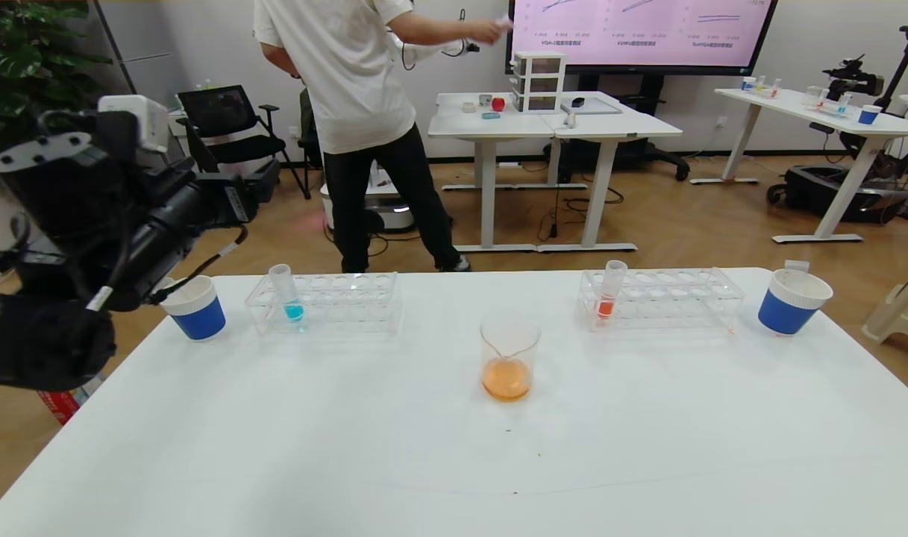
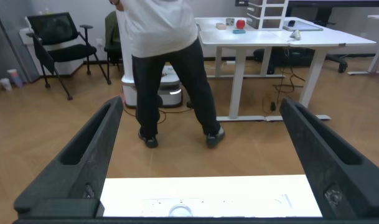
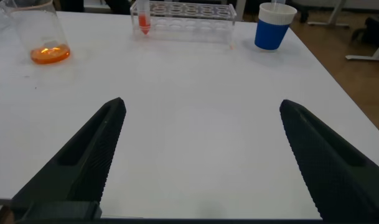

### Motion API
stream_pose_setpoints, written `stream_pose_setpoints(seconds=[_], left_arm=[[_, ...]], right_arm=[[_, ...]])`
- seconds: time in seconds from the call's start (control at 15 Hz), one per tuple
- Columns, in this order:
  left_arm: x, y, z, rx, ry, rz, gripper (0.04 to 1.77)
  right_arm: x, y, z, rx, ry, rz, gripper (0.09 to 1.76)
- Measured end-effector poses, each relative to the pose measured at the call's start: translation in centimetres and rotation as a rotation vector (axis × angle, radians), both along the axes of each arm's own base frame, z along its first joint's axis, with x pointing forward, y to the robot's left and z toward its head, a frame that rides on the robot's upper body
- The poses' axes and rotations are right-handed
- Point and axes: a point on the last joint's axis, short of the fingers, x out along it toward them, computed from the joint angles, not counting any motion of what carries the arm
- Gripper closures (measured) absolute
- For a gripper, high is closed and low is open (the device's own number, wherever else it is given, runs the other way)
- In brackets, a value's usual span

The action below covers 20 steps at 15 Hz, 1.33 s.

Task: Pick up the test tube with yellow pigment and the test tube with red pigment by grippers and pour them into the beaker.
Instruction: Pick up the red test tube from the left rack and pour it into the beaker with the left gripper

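Note:
The beaker (image 1: 509,358) stands mid-table with orange liquid in its bottom; it also shows in the right wrist view (image 3: 37,34). The test tube with red pigment (image 1: 609,294) stands upright in the right rack (image 1: 670,298), and shows in the right wrist view (image 3: 141,17). The test tube with yellow pigment is out of view. My left gripper (image 1: 256,186) is raised at the far left, above the left cup, open and empty (image 2: 201,106). My right gripper (image 3: 201,109) is open and empty over bare table near the front right; the head view does not show it.
A left rack (image 1: 334,302) holds a tube of blue liquid (image 1: 288,292). Blue-sleeved paper cups stand at the back left (image 1: 194,307) and back right (image 1: 791,300). A person (image 1: 364,112) stands just behind the table's far edge.

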Motion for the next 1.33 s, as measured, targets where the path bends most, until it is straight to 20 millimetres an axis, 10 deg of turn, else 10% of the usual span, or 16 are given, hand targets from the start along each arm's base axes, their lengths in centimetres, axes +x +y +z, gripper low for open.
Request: stream_pose_setpoints(seconds=[0.53, 0.93, 1.33], left_arm=[[-19.6, 1.7, 6.0, 0.081, 0.116, 0.019, 0.06], [-32.5, 2.7, 3.8, 0.076, 0.143, 0.068, 0.06], [-38.6, 2.7, -0.2, 0.064, -0.004, 0.114, 0.06]], right_arm=[[0.0, 0.0, 0.0, 0.0, 0.0, 0.0, 0.12], [0.0, 0.0, 0.0, 0.0, 0.0, 0.0, 0.12], [0.0, 0.0, 0.0, 0.0, 0.0, 0.0, 0.12]])
